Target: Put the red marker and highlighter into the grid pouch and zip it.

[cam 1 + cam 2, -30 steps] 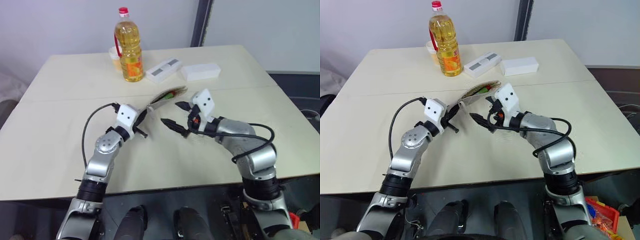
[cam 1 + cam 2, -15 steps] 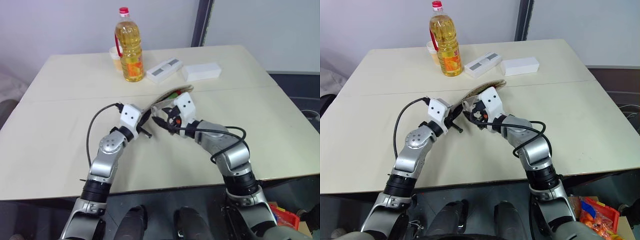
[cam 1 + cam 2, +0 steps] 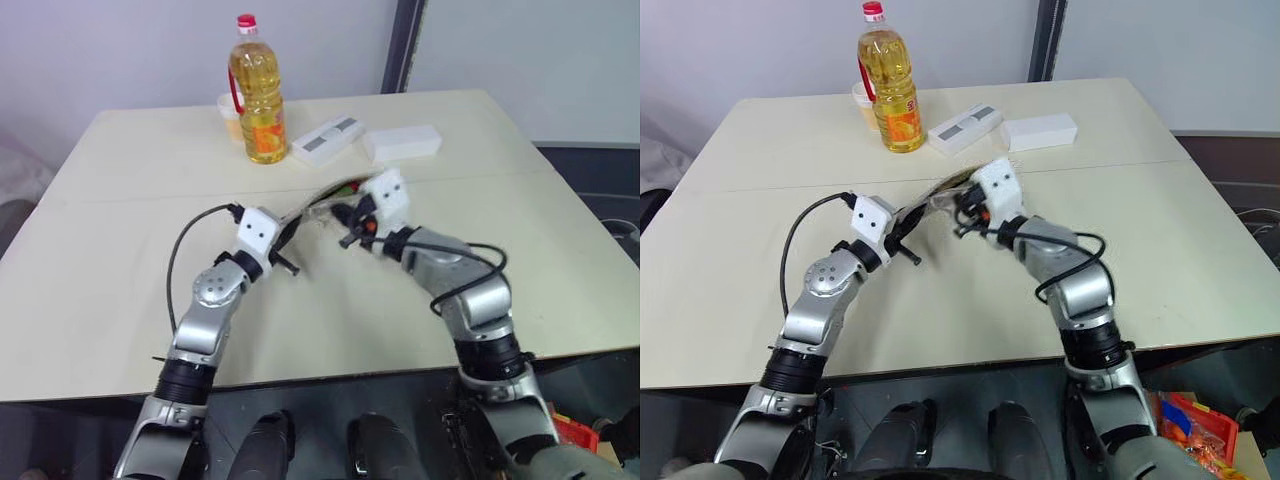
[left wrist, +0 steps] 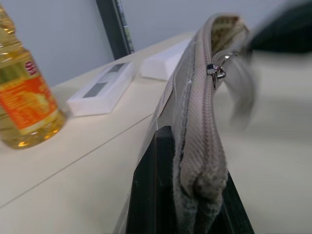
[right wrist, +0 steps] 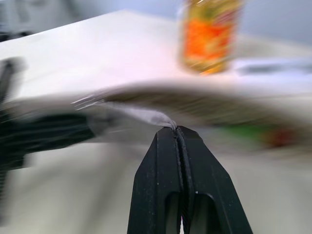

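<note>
The grid pouch (image 3: pixel 312 203) hangs above the table between my two grippers, its zipper edge (image 4: pixel 200 122) facing up. My left gripper (image 3: pixel 287 235) is shut on the pouch's near end, one black finger (image 4: pixel 153 185) pressed against the fabric. The metal zipper slider (image 4: pixel 214 70) sits far along the edge. My right gripper (image 3: pixel 345 222) is shut, and its tips (image 5: pixel 175 129) pinch the pale pull cord. Inside the pouch, a red blur (image 5: pixel 275 138) and a green blur (image 5: pixel 239 130) look like the red marker and the highlighter.
An oil bottle (image 3: pixel 258 95) stands at the back of the table with a small cup (image 3: pixel 229 107) behind it. Two white boxes (image 3: pixel 326 139) (image 3: pixel 402 143) lie to its right, just beyond the pouch.
My right gripper was open and clear of the pouch; it moved in to the pouch's edge, shut on the pull cord and shifted right. The left gripper kept its hold.
</note>
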Available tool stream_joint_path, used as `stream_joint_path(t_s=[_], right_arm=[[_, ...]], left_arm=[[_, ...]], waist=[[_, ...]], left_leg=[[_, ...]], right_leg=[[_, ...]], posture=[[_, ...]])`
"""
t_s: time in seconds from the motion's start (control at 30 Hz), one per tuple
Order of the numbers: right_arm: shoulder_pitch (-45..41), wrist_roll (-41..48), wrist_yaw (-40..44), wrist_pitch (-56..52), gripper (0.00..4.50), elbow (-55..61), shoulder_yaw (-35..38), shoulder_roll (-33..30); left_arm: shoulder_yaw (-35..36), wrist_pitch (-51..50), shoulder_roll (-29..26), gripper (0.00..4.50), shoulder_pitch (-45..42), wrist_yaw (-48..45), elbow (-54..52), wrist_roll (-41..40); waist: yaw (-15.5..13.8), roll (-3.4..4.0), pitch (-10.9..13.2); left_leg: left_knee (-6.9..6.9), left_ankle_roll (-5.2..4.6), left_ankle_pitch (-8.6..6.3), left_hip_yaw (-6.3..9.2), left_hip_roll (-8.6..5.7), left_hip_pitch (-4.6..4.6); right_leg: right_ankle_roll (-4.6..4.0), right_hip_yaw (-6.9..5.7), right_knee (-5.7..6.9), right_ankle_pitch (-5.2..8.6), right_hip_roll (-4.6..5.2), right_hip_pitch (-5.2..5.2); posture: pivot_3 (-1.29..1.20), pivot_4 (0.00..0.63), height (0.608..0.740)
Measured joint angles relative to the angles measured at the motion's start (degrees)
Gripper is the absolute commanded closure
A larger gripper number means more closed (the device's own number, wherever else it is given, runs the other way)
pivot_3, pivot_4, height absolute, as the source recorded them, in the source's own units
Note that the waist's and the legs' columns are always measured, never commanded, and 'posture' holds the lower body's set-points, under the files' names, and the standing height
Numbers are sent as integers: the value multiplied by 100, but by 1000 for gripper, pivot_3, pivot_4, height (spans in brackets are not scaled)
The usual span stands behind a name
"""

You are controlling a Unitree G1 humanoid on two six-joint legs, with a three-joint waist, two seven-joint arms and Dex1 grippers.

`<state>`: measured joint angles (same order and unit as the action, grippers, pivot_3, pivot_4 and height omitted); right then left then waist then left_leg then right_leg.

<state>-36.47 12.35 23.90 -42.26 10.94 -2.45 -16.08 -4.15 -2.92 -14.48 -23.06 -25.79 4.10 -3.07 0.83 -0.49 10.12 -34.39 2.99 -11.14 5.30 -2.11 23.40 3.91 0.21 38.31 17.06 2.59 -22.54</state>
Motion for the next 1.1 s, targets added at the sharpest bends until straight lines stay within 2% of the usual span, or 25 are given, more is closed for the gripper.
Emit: stream_joint_path(t_s=[0.37,0.53,0.73,0.83,0.9,1.07,1.1], right_arm=[[-80,-220,-201,367,4455,-403,212,-418],[-105,-614,-683,629,4455,-986,294,-681],[-117,-630,-548,687,4455,-1165,276,-766],[161,-331,137,577,3586,-834,261,-1113],[450,-114,615,528,2665,-572,260,-1346],[1147,391,1533,513,131,46,292,-1837],[1297,441,1652,538,131,142,317,-1961]], left_arm=[[66,145,-150,4500,21,-118,26,-19],[85,312,-514,4500,319,-287,-51,-16],[65,564,-842,4500,508,-557,-191,-21],[146,444,-932,3535,666,-709,-203,-205],[273,248,-1060,2658,855,-863,-213,-392],[579,-114,-1234,107,1220,-965,-335,-689],[711,-220,-1300,107,1376,-965,-421,-776]], waist=[[13,0,0],[9,1,0],[14,1,0],[-2,1,0],[3,1,0],[17,1,0],[22,-1,0]], left_leg=[[2,-1,0,-3,1,1],[5,-1,0,-6,1,0],[8,-1,0,-13,3,0],[8,-8,-4,-14,2,1],[8,-16,-9,-14,3,1],[6,-18,-10,-16,6,-3],[6,-18,-10,-15,8,-5]], right_leg=[[0,2,0,0,3,-2],[0,10,0,0,4,-4],[0,21,0,0,4,-7],[0,21,-6,0,4,-5],[1,22,-10,1,5,-3],[1,31,-10,1,6,-3],[1,33,-10,1,6,-2]], posture=[[0,150,740],[0,150,740],[0,150,740],[0,150,740],[0,150,740],[0,150,740],[0,150,740]])
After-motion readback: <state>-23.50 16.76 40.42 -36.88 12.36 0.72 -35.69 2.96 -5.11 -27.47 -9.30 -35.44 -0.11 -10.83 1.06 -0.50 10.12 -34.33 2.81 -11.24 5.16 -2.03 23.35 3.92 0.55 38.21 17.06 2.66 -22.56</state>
